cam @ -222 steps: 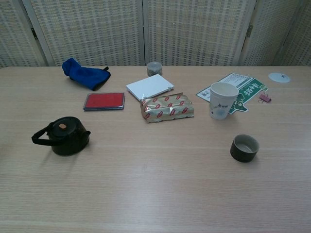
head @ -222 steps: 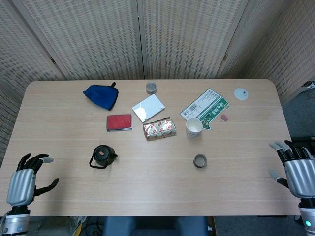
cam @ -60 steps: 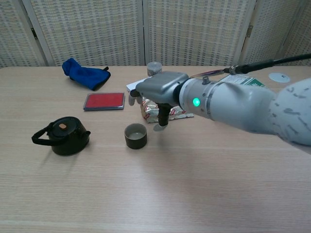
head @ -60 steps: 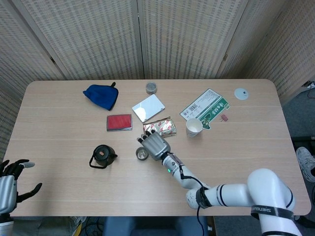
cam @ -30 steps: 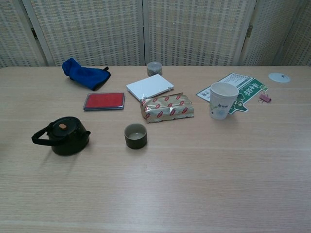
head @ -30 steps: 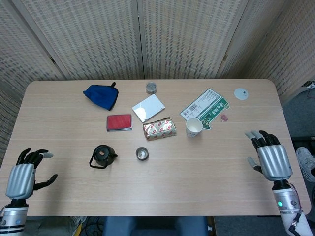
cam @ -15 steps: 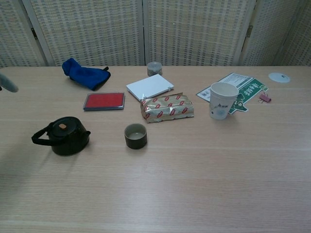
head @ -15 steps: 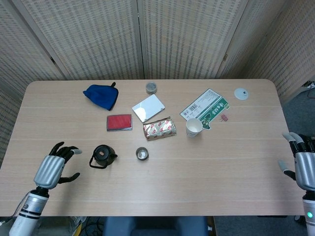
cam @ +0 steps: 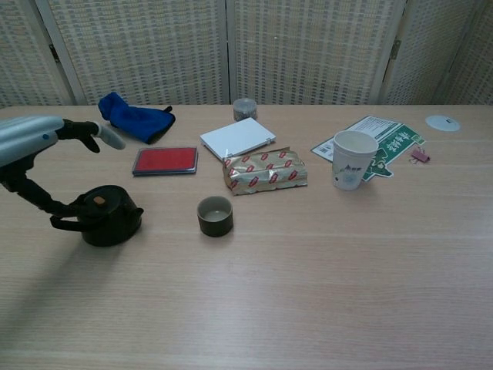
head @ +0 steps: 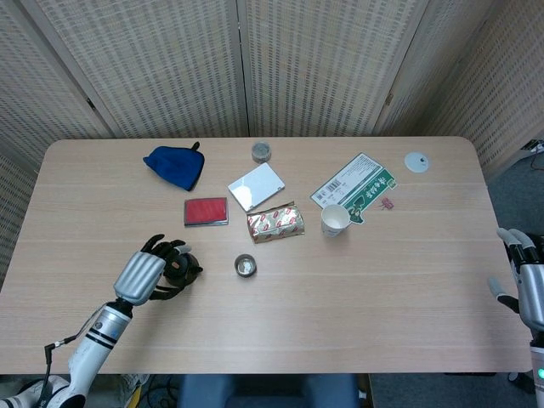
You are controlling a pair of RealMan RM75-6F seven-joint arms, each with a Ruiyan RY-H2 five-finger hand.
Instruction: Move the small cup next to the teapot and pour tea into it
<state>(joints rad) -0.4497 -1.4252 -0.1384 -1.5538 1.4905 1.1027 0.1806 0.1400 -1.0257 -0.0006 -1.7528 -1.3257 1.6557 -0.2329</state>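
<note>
Black, squat and lidded, the teapot (cam: 105, 216) sits just left of the small dark cup (cam: 215, 215). Over the teapot, the left hand (head: 150, 269) reaches its handle, grip unclear; the right hand (head: 529, 289) spreads, far right of it.

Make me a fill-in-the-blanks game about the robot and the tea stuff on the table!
1. The left hand is reaching over the black ____.
2. The small cup sits between the teapot and the white ____ cup.
3. The cloth at the back of the table is ____.
4. The right hand holds ____.

Missing words: teapot; paper; blue; nothing
</note>
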